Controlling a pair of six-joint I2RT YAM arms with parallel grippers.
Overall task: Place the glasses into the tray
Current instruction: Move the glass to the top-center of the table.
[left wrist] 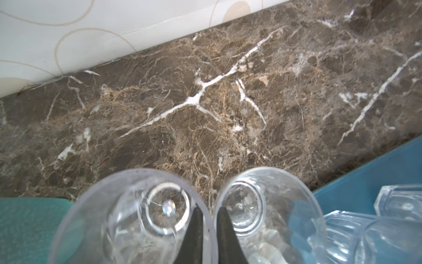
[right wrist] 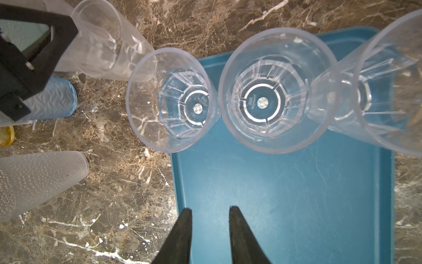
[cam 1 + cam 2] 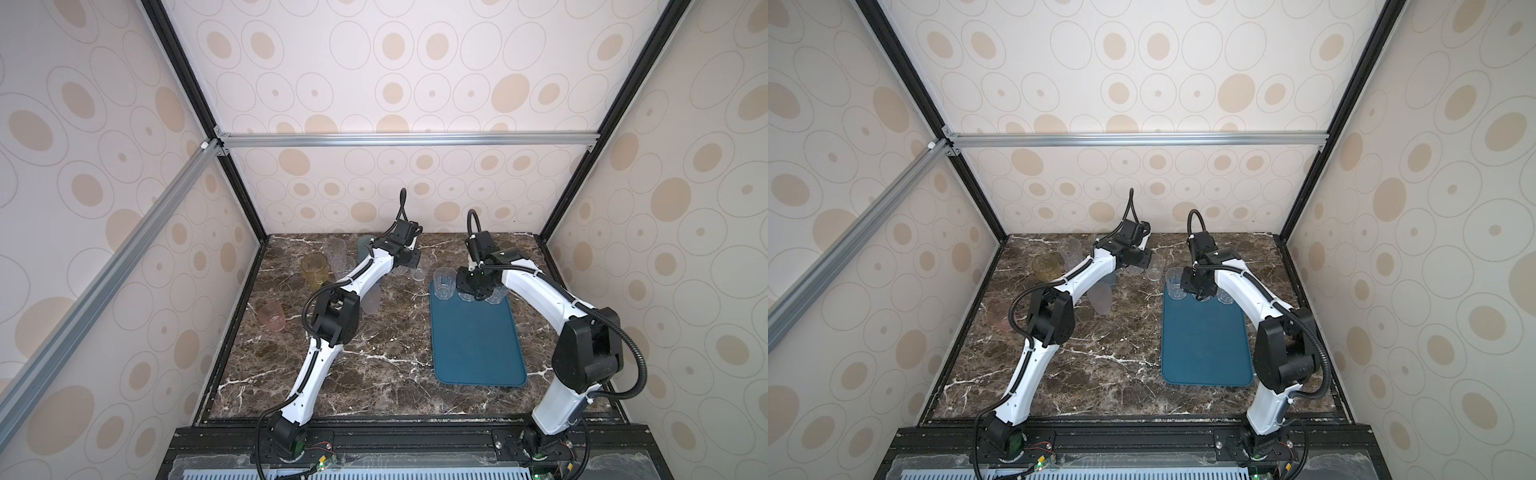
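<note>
Found left gripper [image 1: 210,211] pinched shut across touching walls of two clear round tumblers [image 1: 127,217] at bottom centre, right gripper [image 2: 210,208] narrowly parted, empty, over flat dark-teal plastic tray [image 2: 296,194]; judged light, slick, crackable, best rim-pinched.

The table [image 3: 374,374], a dark brown marble-patterned slab with white veins, is carrying every item shown. The tray [image 3: 478,345] is lying flat on its right half, long sides running front to back. Off the tray, an amber glass [image 3: 314,270] is standing toward the far left, with tall clear tumblers [image 3: 337,253] just beside it and a teal-blue glass [image 3: 365,245] beyond, partly hidden. A pinkish glass [image 3: 271,316] is sitting near the left edge, well apart. A frosted glass [image 2: 34,182] is resting near the table's middle, left of the tray. A pair of clear tumblers [image 1: 137,217], walls touching, is standing just beside the tray's far left corner.
</note>
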